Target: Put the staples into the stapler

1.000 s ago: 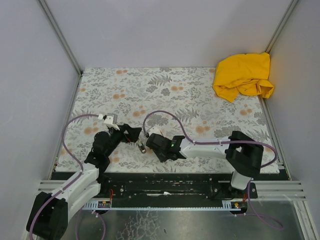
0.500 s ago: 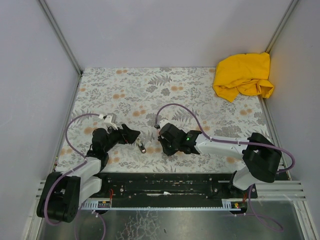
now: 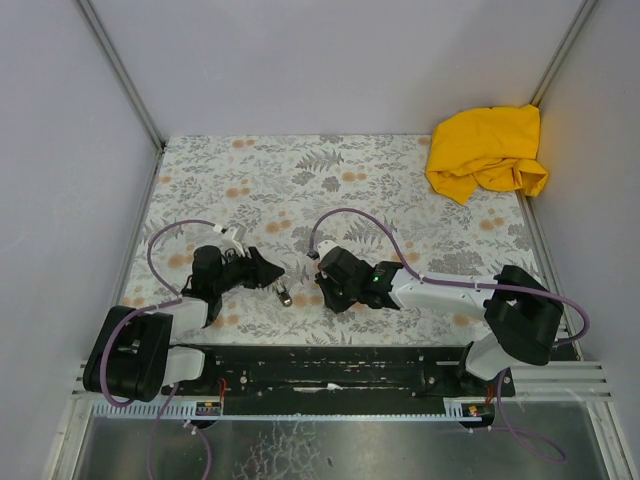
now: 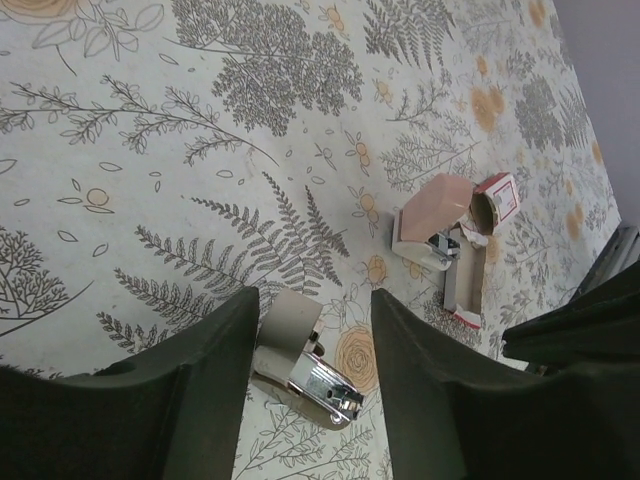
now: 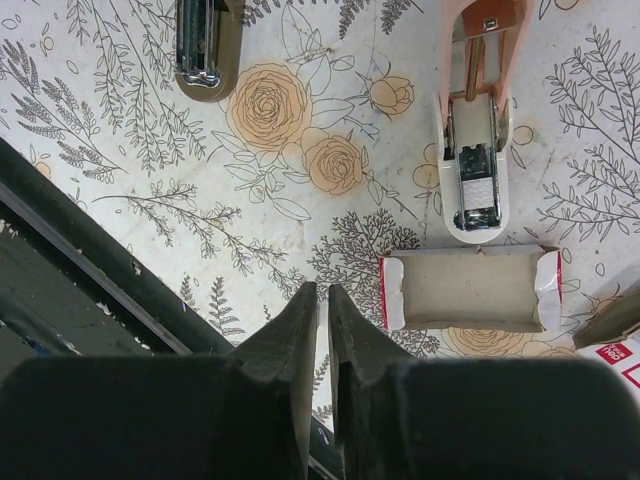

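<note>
Pressing almost together with only a slit between them, your right gripper's (image 5: 320,292) jaws hold nothing you can see, just short of the open grey cardboard tray with red-and-white ends (image 5: 470,290). Just beyond the tray lies the cream-to-pink plastic mini stapler (image 5: 476,120), hinged open; you cannot tell whether the silver block (image 5: 476,188) in its channel is staples. Your left gripper (image 4: 315,300) has its jaws about half open, a small tan stapler-like piece with a silver front (image 4: 300,362) lying between them on the floral table cover (image 4: 150,150).
</note>
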### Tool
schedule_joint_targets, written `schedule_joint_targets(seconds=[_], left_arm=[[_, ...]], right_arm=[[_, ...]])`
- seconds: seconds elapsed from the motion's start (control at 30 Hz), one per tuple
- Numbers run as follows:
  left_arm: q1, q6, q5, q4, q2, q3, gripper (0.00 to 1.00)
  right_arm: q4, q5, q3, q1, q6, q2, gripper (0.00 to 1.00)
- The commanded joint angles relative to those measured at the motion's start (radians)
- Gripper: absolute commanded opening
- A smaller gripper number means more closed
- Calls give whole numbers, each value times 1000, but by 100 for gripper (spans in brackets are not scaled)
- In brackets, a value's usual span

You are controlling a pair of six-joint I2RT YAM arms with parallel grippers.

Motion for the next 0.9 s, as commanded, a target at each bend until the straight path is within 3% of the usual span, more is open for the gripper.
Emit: schedule_joint_targets(seconds=[0.0, 0.23, 0.43, 0.7, 0.87], left_arm=[[6, 12, 38, 65, 11, 27, 44], [-35, 36, 32, 47, 18, 41, 26], [-108, 62, 12, 35, 3, 49, 14], [-226, 46, -96, 115, -81, -24, 3], [-242, 45, -139, 132, -136, -59, 0]], right_arm=[[33, -16, -1, -4, -14, -9, 16], [24, -4, -6, -2, -12, -5, 18], [-13, 62, -11, 25, 1, -10, 31], [-30, 122, 7, 87, 32, 55, 39], [-51, 147, 15, 109, 44, 75, 40]])
